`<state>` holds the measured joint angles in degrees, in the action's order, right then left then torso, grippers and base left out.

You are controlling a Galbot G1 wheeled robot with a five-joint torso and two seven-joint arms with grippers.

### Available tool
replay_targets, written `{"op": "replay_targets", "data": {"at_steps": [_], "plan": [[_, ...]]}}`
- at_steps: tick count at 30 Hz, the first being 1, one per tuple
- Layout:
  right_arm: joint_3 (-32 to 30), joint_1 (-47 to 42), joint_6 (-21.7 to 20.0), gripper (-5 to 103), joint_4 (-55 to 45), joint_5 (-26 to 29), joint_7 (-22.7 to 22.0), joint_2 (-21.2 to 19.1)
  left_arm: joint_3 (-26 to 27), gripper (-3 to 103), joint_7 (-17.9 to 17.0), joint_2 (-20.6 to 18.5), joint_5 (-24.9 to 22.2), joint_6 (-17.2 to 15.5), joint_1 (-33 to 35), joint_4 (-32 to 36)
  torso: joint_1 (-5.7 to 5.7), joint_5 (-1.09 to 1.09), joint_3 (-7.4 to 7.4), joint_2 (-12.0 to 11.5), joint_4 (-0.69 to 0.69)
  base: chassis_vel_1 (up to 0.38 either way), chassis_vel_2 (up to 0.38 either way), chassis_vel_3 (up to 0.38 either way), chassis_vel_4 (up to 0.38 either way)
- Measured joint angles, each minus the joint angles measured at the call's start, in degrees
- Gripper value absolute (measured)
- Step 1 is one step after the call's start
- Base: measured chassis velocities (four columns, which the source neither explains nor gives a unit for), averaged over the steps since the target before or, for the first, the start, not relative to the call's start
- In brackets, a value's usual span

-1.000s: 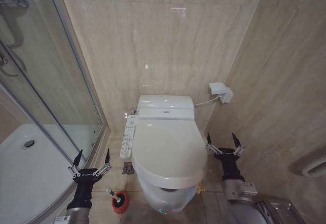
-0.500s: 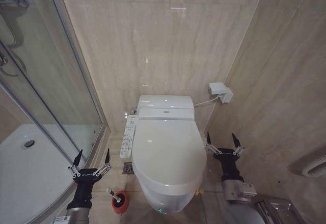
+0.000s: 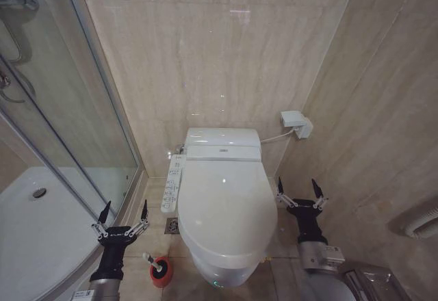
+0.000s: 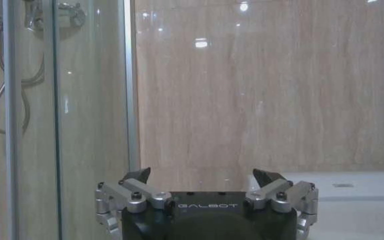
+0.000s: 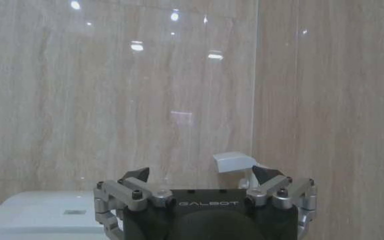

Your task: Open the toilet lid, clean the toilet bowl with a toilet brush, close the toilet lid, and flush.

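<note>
Toilet lid (image 3: 222, 205) shut flat over toilet bowl (image 3: 226, 272), centre of scene against far wall. Left end effector (image 3: 124, 210) low at left of toilet, fingers spread wide, gripping nothing. Right end effector (image 3: 300, 190) low at right of toilet, fingers likewise splayed, empty. Toilet brush (image 3: 153, 263) standing in red cup holder (image 3: 162, 273) on floor, near-left of bowl, just right of left end effector. Control panel (image 3: 174, 186) along toilet's left side. Bristle head possibly sunk in holder, hard to tell.
</note>
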<state>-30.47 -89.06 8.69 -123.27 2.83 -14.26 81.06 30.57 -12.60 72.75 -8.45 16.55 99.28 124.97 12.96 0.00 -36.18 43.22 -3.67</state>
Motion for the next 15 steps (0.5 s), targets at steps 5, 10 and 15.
{"op": "replay_targets", "data": {"at_steps": [5,10,15], "plan": [[0.0,0.0,0.0,100,0.0,0.0,0.0,0.0,0.0,100,0.0,0.0,0.0,0.0,0.0,0.0,0.00,0.00,0.00,0.0,0.00,0.000,0.000,0.000,0.000],[0.0,0.0,0.0,100,0.0,0.1,0.0,0.0,0.0,100,0.0,0.0,0.0,0.0,0.0,0.0,0.00,0.00,0.00,0.0,0.00,0.000,0.000,0.000,0.000],[0.0,0.0,0.0,100,0.0,0.1,0.0,0.0,0.0,100,0.0,0.0,0.0,0.0,0.0,0.0,0.00,0.00,0.00,0.0,0.00,0.000,0.000,0.000,0.000]]}}
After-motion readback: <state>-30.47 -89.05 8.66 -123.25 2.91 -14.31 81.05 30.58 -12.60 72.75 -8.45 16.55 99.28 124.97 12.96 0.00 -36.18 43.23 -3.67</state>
